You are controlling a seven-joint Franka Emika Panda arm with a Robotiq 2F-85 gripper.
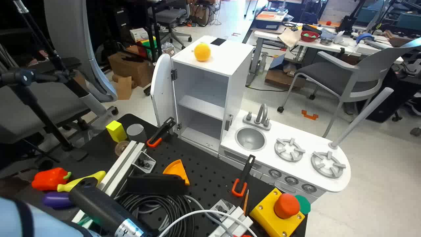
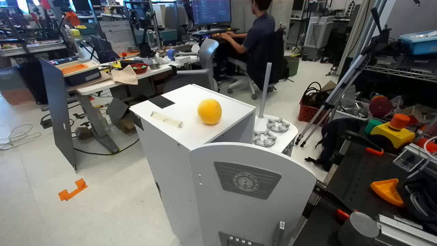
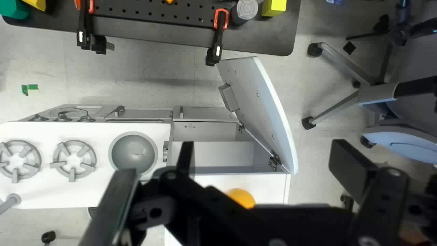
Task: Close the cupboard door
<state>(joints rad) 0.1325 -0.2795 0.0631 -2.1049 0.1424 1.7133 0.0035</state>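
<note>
Cupboard door point(image 2: 252, 205) stands open on the white cabinet point(image 2: 164, 153), beside the edge of the black table point(image 1: 210, 172), near its rounded corner. Grey chairs point(image 1: 325, 70) stand about the floor point(image 1: 378, 177). The gripper point(image 3: 256, 155), jaws spread wide, is a blur partly hiding a yellow ball point(image 3: 241, 197). Whether the door touches the clamp point(image 3: 218, 41) beside it, I can't tell.

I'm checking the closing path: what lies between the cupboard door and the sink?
In an exterior view, the open cupboard, with its shelf and a grey fitting, stands between the cupboard door and the sink.
</note>
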